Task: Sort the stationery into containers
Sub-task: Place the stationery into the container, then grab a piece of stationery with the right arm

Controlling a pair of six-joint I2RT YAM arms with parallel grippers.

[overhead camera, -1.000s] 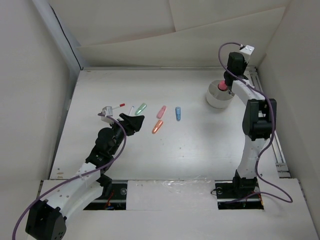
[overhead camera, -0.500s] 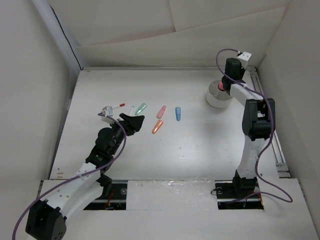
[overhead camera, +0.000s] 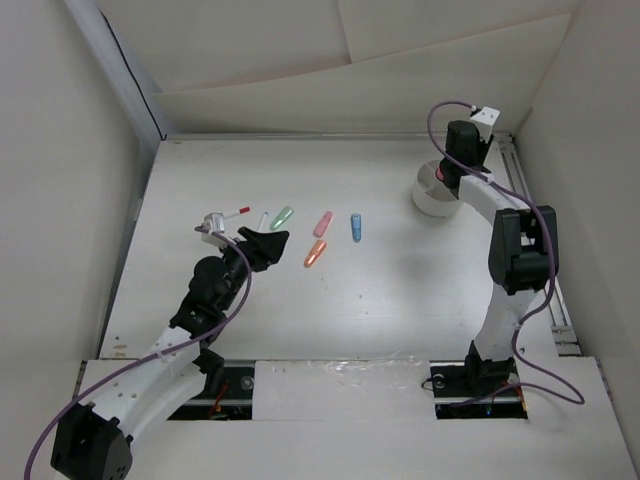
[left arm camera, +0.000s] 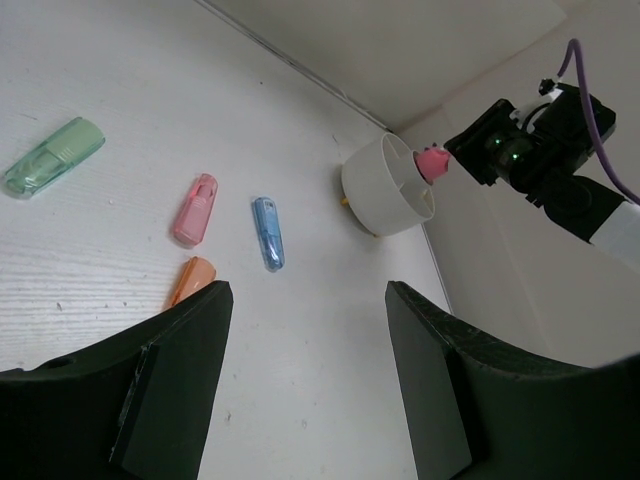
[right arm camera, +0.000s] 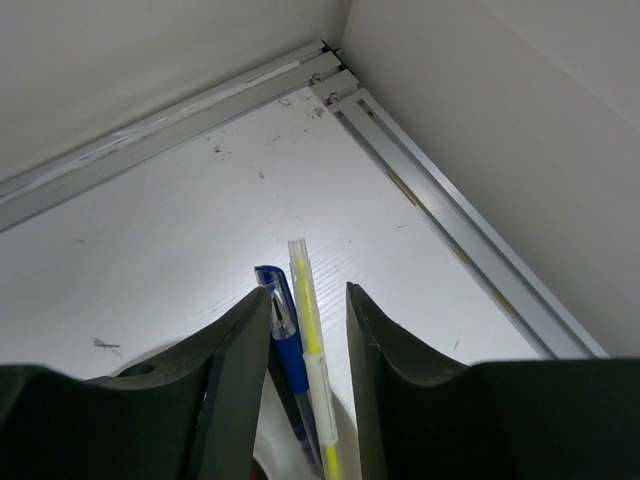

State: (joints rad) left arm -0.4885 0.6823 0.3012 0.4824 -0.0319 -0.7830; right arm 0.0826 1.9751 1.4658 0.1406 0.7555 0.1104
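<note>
1. Four stubby plastic markers lie in a loose row across the middle of the counter's left half: a translucent green marker [overhead camera: 283, 215], a pink marker [overhead camera: 323, 223], an orange marker [overhead camera: 315, 253] and a blue marker [overhead camera: 356, 227]. A thin white pen with a red tip [overhead camera: 237, 212] lies nearer the left edge.
2. Your round white plastic cup [overhead camera: 432, 197] stands near the far right corner. A blue ballpoint pen [right arm camera: 278, 320] and a slim yellow-and-white pen [right arm camera: 312, 380] stand upright in it.
3. Your right jaws hang over that cup, parted by a modest gap, and the wrist view shows nothing pinched. A stubby pink-capped item [left arm camera: 432, 160] sits at the cup's mouth, right at those jaws. Which compartment it is in cannot be told.
4. Your left jaws are spread wide and empty at the left end of the marker row.
5. The left arm [overhead camera: 205, 290] is much the nearer one, with the right arm [overhead camera: 515, 250] well apart from the row. The orange marker lies just right of the left jaws and the green marker just beyond them. Both slant from near-left to far-right, so you would probably want the jaws turned across that slant.
</note>
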